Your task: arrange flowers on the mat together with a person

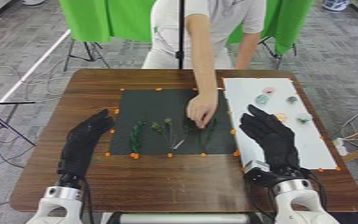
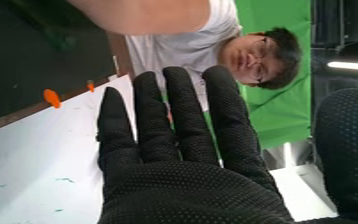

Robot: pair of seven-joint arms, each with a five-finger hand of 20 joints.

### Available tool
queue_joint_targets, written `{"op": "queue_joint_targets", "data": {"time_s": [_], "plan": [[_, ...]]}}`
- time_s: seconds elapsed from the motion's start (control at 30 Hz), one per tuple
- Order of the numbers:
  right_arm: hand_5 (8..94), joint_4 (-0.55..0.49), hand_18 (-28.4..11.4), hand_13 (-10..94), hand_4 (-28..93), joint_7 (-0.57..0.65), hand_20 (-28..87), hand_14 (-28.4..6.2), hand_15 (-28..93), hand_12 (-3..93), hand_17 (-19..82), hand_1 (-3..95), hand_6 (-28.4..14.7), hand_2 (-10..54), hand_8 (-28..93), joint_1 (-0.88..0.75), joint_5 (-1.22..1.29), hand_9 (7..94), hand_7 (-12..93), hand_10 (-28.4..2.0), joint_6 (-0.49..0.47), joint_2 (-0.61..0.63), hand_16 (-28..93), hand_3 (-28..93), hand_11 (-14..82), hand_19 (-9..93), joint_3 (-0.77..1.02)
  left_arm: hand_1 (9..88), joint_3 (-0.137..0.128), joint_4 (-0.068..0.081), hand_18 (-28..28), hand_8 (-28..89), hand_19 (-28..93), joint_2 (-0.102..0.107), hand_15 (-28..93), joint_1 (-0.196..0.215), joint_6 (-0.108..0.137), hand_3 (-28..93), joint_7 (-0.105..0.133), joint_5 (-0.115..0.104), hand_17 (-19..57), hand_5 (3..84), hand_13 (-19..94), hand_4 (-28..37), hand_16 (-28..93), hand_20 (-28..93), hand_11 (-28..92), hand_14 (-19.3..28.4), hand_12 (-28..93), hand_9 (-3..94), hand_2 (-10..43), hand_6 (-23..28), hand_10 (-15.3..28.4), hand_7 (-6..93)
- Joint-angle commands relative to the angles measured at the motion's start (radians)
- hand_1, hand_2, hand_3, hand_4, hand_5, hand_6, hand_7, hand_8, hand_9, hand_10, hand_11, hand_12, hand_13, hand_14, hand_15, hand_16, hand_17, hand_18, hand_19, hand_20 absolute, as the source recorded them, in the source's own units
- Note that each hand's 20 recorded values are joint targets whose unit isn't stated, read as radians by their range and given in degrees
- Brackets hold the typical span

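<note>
In the head view my left hand [image 1: 88,136] hovers open beside the left edge of the dark mat [image 1: 149,100]. My right hand [image 1: 270,136] is over the left part of the white sheet [image 1: 246,90], fingers straight, holding nothing. A person's hand [image 1: 202,107] reaches down onto the right part of the mat, at a green stem [image 1: 210,135]. A leafy green stem [image 1: 137,137] and thinner stems [image 1: 169,131] lie on the mat. Flower heads [image 1: 302,117] lie on the white sheet. In the right wrist view my right hand [image 2: 193,185] has its fingers extended, and the person's arm [image 2: 153,15] crosses above the mat.
The brown table [image 1: 175,175] carries orange markers [image 1: 135,156] around the mat and sheet. A thin dark pole [image 1: 181,35] stands behind the table's far edge. Green cloths [image 1: 104,20] hang behind, and the person stands at the far side.
</note>
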Motion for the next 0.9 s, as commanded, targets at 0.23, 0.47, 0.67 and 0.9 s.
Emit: {"op": "queue_joint_targets", "data": {"time_s": [0.23, 0.47, 0.67, 0.9], "plan": [[46.2, -0.015, -14.6, 35, -18, 0.005, 26, -13.5, 11, 11.3, 16, 9.3, -2.6, 10.9, -9, -0.012, -0.013, 47.3, 12, -15.9, 0.007, -0.004, 15, 77, 5.4, 12, -0.006, 24.2, -0.001, 0.001, 12.0, -4, 1, -0.006, 11, 0.012, -0.003, 66, -0.015, 0.001, 3.7, 45.5, 33, -17.6, 6, 17, 12, 16.6, 17, 42.7, -6.1, 3.7, 12.8, 9.8], [46.2, -0.01, -14.6, 36, -18, 0.006, 26, -13.1, 11, 11.5, 16, 9.4, -2.6, 10.9, -9, -0.005, -0.014, 47.4, 12, -15.9, 0.013, 0.003, 15, 77, 5.6, 12, -0.011, 24.2, -0.003, 0.006, 12.0, -4, 1, -0.005, 11, 0.004, -0.01, 66, -0.013, 0.002, 3.6, 45.5, 33, -17.6, 6, 17, 12, 16.5, 17, 42.7, -6.2, 3.8, 12.8, 9.7], [46.4, -0.008, -14.7, 36, -18, 0.0, 26, -12.4, 12, 11.7, 16, 10.1, -2.5, 10.5, -9, -0.002, -0.017, 47.6, 12, -15.8, 0.01, 0.004, 14, 77, 5.6, 13, -0.014, 24.2, -0.003, 0.007, 12.0, -4, 1, -0.003, 11, 0.002, -0.016, 66, -0.014, 0.004, 3.6, 45.5, 33, -17.7, 6, 17, 12, 16.5, 17, 42.6, -6.1, 3.7, 12.7, 9.7], [46.4, -0.004, -14.8, 36, -18, -0.005, 27, -12.3, 12, 11.8, 17, 11.5, -2.4, 8.4, -10, 0.004, -0.034, 47.7, 13, -15.7, 0.008, 0.005, 14, 77, 5.6, 15, -0.019, 24.2, -0.007, 0.007, 12.0, -4, 1, -0.006, 11, 0.005, -0.012, 66, -0.015, 0.003, 3.5, 45.5, 33, -17.6, 6, 17, 12, 16.5, 17, 42.6, -6.1, 3.7, 12.7, 9.8]]}}
